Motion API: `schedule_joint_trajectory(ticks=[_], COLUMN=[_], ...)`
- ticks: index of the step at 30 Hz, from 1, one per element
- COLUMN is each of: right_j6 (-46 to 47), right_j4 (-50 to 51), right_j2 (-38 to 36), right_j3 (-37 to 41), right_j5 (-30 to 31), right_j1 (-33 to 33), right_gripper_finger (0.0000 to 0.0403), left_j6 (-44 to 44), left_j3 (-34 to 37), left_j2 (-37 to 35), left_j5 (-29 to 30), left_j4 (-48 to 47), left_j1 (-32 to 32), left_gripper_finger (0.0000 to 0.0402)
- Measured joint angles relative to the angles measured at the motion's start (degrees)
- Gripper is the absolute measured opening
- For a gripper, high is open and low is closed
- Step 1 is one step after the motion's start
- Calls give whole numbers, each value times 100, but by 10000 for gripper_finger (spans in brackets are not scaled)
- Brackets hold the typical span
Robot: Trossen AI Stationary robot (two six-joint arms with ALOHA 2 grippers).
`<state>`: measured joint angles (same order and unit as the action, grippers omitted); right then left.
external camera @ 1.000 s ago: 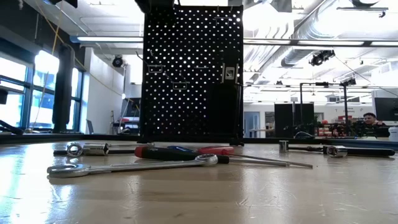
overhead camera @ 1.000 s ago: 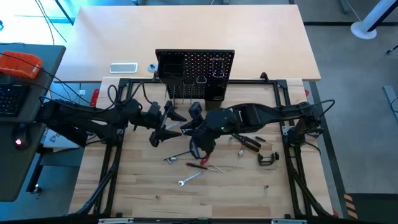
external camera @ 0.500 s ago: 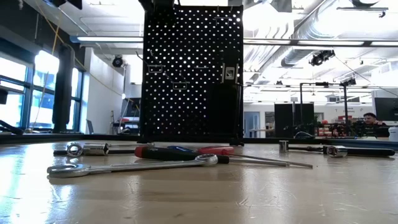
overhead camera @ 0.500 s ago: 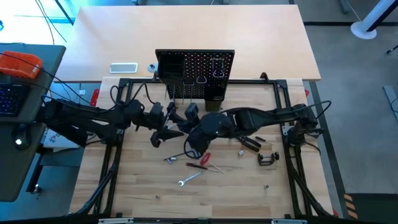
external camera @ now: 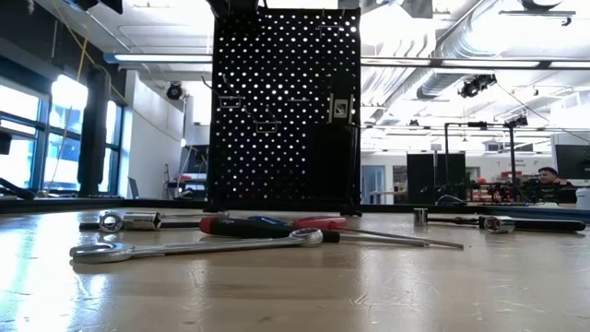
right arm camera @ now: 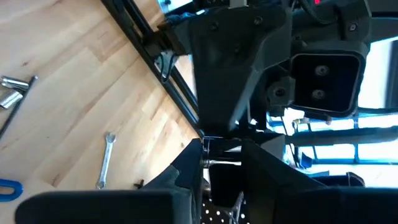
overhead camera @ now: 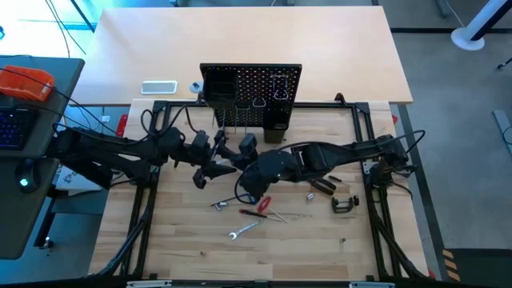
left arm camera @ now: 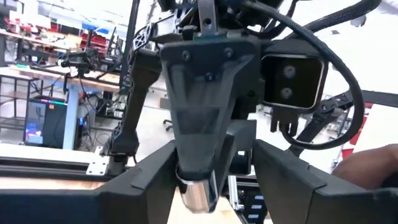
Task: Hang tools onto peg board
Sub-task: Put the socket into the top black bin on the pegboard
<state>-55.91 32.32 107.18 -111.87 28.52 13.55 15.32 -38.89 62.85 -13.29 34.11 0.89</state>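
Note:
Both grippers meet in mid-air over the table's middle, in front of the peg board [overhead camera: 250, 92], which stands upright at the far edge. My right gripper [overhead camera: 242, 162] is shut on a small silver tool [left arm camera: 196, 194] with a shiny round end. My left gripper [overhead camera: 222, 162] faces it, open. Its two fingers stand on either side of the right gripper's fingertips and the tool; whether they touch it, I cannot tell. Other tools lie flat on the table: a silver wrench [overhead camera: 244, 230], a red-handled screwdriver [overhead camera: 262, 204], black pliers [overhead camera: 322, 186] and a C-clamp [overhead camera: 344, 204]. My right gripper pinches the silver tool between its two fingers, and the round end [left arm camera: 196, 194] sticks out just past the fingertips. The dark finger [left arm camera: 205, 118] in front hides the place of contact. The tool is held high, clear of the table.
Hooks and small bins show on the peg board [external camera: 284, 111]. Small silver sockets [overhead camera: 218, 206] [overhead camera: 310, 194] lie among the tools. The near part of the wooden table [overhead camera: 304, 248] is bare. Black frame rails [overhead camera: 376, 216] run along both sides.
My right gripper has rolled at the wrist and edged a little toward my left gripper, still shut on the silver tool. The tools on the table have not moved.

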Motion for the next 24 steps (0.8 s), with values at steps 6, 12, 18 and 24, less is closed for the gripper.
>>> schedule_joint_trajectory(ticks=[6, 12, 18, 24], right_j6=[-12, 54, 36, 36], right_j4=[42, 78, 92, 111], right_j2=[0, -2, -2, -2], right_j3=[0, 0, 0, 0], right_j5=[143, 274, 517, 607], right_j1=[82, 131, 210, 255], right_gripper_finger=[66, 66, 66, 66], left_j6=[-1, -1, -13, -94], left_j3=[0, 0, 0, 0], left_j2=[0, 0, 0, 0], left_j5=[-36, -27, -32, -29], left_j4=[-23, 2, -12, -36], left_j1=[4, 0, 4, 0], left_gripper_finger=[184, 183, 183, 175])
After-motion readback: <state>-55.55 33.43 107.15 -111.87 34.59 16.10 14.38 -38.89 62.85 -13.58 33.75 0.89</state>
